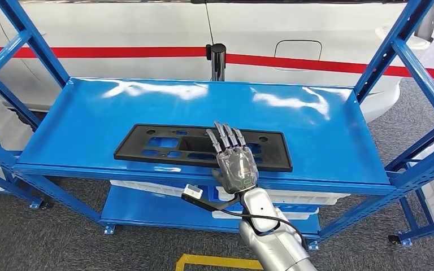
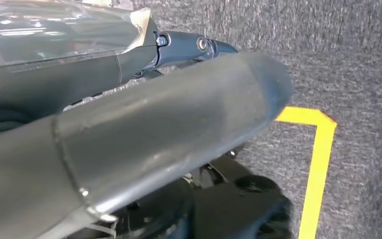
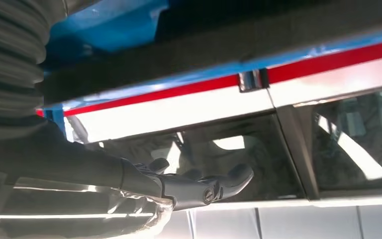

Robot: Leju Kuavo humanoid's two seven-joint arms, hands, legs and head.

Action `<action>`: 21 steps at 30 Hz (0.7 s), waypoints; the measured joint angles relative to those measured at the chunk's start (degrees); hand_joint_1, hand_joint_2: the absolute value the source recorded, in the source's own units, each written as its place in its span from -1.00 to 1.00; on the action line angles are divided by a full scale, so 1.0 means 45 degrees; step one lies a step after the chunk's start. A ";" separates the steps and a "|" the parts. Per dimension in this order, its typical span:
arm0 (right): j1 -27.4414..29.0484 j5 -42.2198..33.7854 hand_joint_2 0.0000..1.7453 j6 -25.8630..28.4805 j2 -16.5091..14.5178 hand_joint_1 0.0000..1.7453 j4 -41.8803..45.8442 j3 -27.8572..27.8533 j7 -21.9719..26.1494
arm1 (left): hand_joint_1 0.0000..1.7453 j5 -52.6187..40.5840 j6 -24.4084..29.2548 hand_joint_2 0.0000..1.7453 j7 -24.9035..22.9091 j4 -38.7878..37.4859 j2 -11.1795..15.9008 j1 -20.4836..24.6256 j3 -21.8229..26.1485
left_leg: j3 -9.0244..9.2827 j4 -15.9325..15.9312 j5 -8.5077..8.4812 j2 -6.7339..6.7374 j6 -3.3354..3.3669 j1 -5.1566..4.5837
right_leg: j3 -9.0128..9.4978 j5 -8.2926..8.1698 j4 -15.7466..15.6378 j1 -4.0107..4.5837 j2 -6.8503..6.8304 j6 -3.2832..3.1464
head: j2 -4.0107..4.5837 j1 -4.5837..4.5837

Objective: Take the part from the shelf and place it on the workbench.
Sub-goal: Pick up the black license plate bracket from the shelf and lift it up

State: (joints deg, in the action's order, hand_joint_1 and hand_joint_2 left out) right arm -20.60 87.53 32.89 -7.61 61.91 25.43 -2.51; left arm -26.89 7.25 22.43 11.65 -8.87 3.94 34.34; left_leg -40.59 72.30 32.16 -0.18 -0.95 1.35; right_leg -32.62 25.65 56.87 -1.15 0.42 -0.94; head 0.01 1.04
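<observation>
The part is a flat black rectangular plate with cut-outs [image 1: 164,144], lying near the front edge of the blue shelf's top deck [image 1: 147,107]. My right hand [image 1: 236,164] reaches in from below and hovers over the plate's right portion, fingers stretched out and apart, holding nothing. From the right wrist, the same hand [image 3: 104,184] points its dark fingers [image 3: 199,186] forward, with the black plate [image 3: 278,30] as a dark band beyond. My left hand [image 2: 144,134] hangs down by the floor, with nothing in it.
A white car behind a red barrier belt stands close behind the shelf, and a black post [image 1: 218,59] rises at the back edge. Blue uprights and braces [image 1: 395,51] frame both ends. White bins [image 1: 147,189] sit on the lower deck. Yellow tape [image 1: 215,262] marks the grey floor.
</observation>
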 joint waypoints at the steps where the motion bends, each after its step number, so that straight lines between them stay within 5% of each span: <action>1: -0.0128 0.0055 1.00 0.0126 -0.0047 -1.00 -0.0260 -0.0028 -0.0072 | -1.00 -0.0038 0.0085 -1.00 0.0007 0.0000 0.0000 0.0009 0.0000 | 0.0192 -0.0552 -0.0415 0.0011 -0.0018 0.0045 | 0.0015 0.0011 0.0001 -0.0010 0.0014 0.0014 | 0.0000 -0.0004; 3: -0.0449 0.0116 1.00 0.0368 -0.0165 -1.00 -0.0778 -0.0114 -0.0169 | -1.00 -0.0124 0.0240 -1.00 0.0026 0.0000 -0.0005 0.0043 0.0000 | 0.0947 -0.2226 -0.1278 0.0027 -0.0005 0.0091 | 0.0052 0.0063 0.0017 0.0018 0.0046 0.0099 | 0.0002 0.0010; 5: -0.0756 0.0158 1.00 0.0527 -0.0243 -1.00 -0.1207 -0.0199 -0.0250 | -1.00 -0.0207 0.0333 -1.00 0.0033 0.0000 -0.0027 0.0076 -0.0001 | 0.1408 -0.3207 -0.1610 0.0008 0.0084 0.0068 | 0.0049 0.0134 0.0037 0.0110 0.0058 0.0216 | 0.0000 -0.0010; 12: -0.1320 0.0200 1.00 0.0795 -0.0318 -1.00 -0.2245 -0.0380 -0.0385 | -1.00 -0.0313 0.0425 -1.00 0.0012 0.0000 -0.0121 0.0090 -0.0007 | 0.1473 -0.3319 -0.1606 -0.0064 0.0314 -0.0246 | 0.0119 0.0171 0.0003 0.0149 0.0039 0.0368 | 0.0000 -0.0061; 21: -0.2024 0.0369 1.00 0.1123 -0.0486 -1.00 -0.3417 -0.0505 -0.0737 | -1.00 -0.0337 0.0310 -1.00 0.0056 0.0000 -0.0132 0.0089 -0.0015 | 0.1471 -0.3304 -0.1599 -0.0060 0.0435 -0.0305 | 0.0144 0.0135 -0.0058 0.0093 0.0039 0.0512 | -0.0002 -0.0063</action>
State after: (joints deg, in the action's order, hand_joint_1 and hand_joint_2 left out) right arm -29.71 89.19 37.94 -9.80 46.53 23.16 -5.83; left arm -28.41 8.64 22.68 11.65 -9.47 4.34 34.27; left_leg -33.97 57.43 24.96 -0.45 1.00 -0.03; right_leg -31.97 26.25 56.61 -0.73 0.60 1.36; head 0.00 0.75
